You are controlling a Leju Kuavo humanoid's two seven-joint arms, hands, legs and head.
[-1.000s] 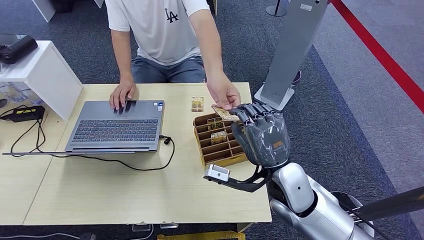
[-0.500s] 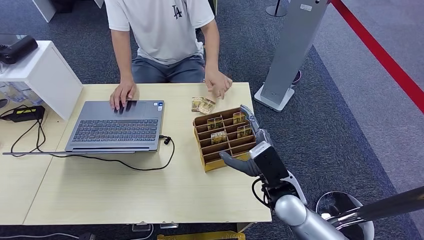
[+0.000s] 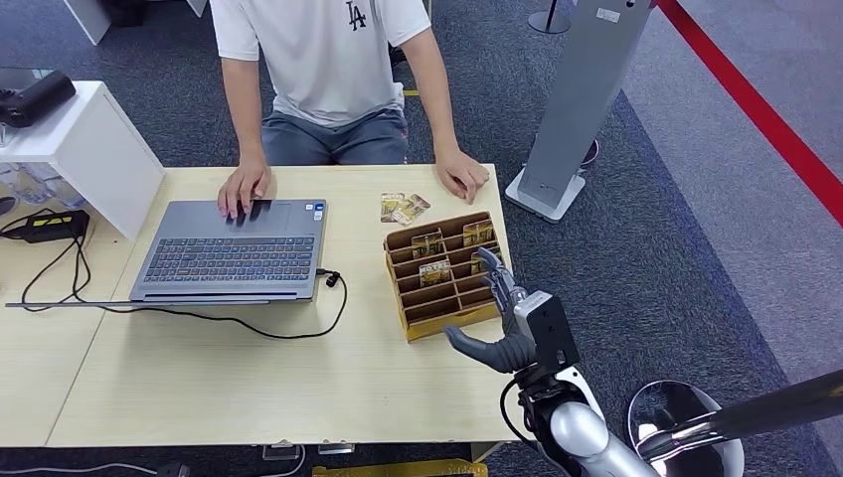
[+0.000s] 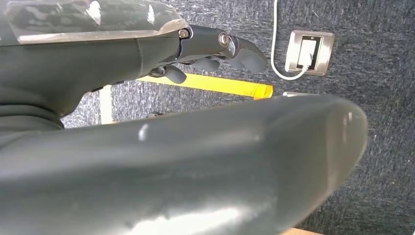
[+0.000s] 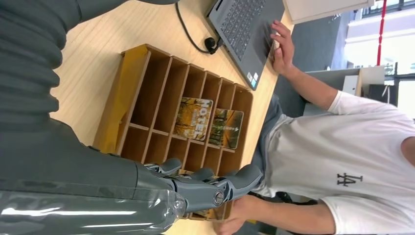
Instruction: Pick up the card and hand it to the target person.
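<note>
Pale wooden table (image 3: 249, 368) on dark grey carpet, with a person in a white T-shirt (image 3: 323, 60) seated at its far edge, one hand on an open grey laptop (image 3: 234, 248) and the other hand (image 3: 462, 181) resting near the far right corner. Two small patterned cards (image 3: 403, 207) lie flat by the far edge, just beside that hand and just beyond a brown wooden slotted card holder (image 3: 442, 273) with more cards in it. The robot's grey right hand (image 3: 507, 323) hovers over the table's right edge beside the holder, fingers spread and holding nothing; its left hand (image 4: 215, 49) hangs over the carpet, fingers loosely extended and empty.
</note>
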